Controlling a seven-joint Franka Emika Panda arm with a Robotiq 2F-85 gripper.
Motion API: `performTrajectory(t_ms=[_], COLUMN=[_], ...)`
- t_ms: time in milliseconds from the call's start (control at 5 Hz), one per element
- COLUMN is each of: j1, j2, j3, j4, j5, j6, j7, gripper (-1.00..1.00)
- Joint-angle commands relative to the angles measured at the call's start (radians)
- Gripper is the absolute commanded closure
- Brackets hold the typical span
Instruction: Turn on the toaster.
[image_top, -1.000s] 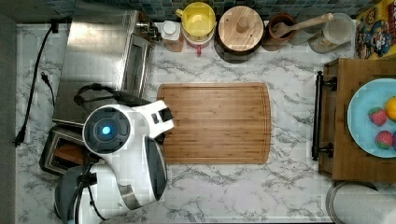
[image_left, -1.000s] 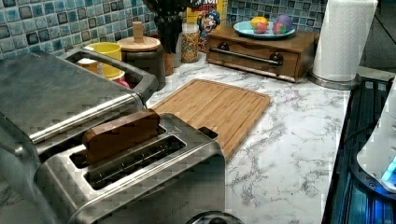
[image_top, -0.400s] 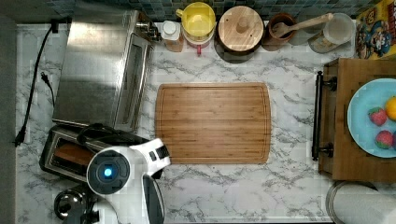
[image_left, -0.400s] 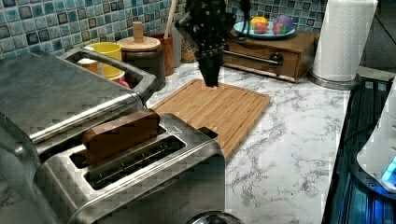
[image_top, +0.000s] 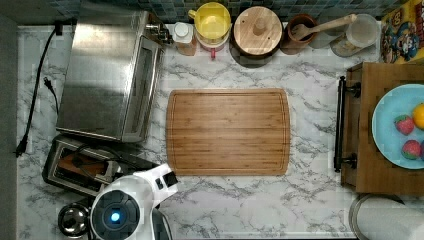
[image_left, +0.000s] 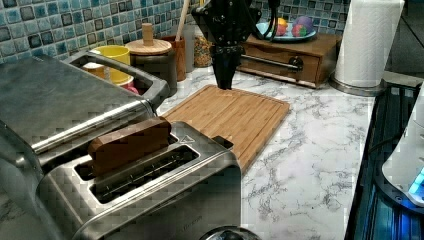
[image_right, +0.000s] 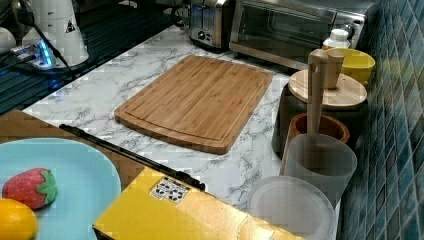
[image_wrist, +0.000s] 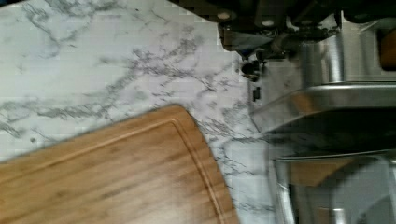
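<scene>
Black and narrow, the gripper (image_left: 223, 75) hangs point-down in the left view with its fingers (image_left: 225, 67) pressed together, holding nothing. In that view it shows above the far edge of the cutting board (image_left: 235, 112), past the toaster (image_left: 145, 195), with the fingertips clear of the toaster's black side lever (image_left: 222, 142).

The toaster stands on the marble counter (image_top: 260, 200), just beside the corner of the cutting board. The left view gives its detail: brushed steel, two long top slots, and a slice of brown bread (image_left: 131, 142) standing up out of the rear slot. The top view shows the toaster (image_top: 70, 167) from above, partly covered by the white arm (image_top: 125, 210) and its cables, with the large steel toaster oven (image_top: 112, 75) just beyond it from the arm and a small round steel kettle (image_top: 72, 220) on its other side.

The right view shows the toaster (image_right: 207, 20) from the far end of the cutting board (image_right: 197, 100), small and end-on, next to the toaster oven (image_right: 295, 30). The wrist view looks down on a rounded corner of the cutting board (image_wrist: 112, 177), bare marble, and the steel toaster right by that corner.

Beyond the cutting board, the top view shows a yellow cup (image_top: 212, 20), a wooden-lidded jar (image_top: 257, 30) and a blue plate (image_top: 392, 125) of fruit.
</scene>
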Motion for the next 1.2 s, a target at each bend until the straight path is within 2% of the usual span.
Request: performTrajectory(t_ms=[200,400,1200], j1=[0.021,0.004,0.041], j2=[0.045,0.028,0.1], j3=[0.077,0.095,0.13], j4=[-0.023,-0.05,-0.075], j5=[0.029,0.046,0.077], j6=[0.042,0.095,0.195], j7=[0.08,0.108,0.094], gripper=[1.0,1.0,1.0])
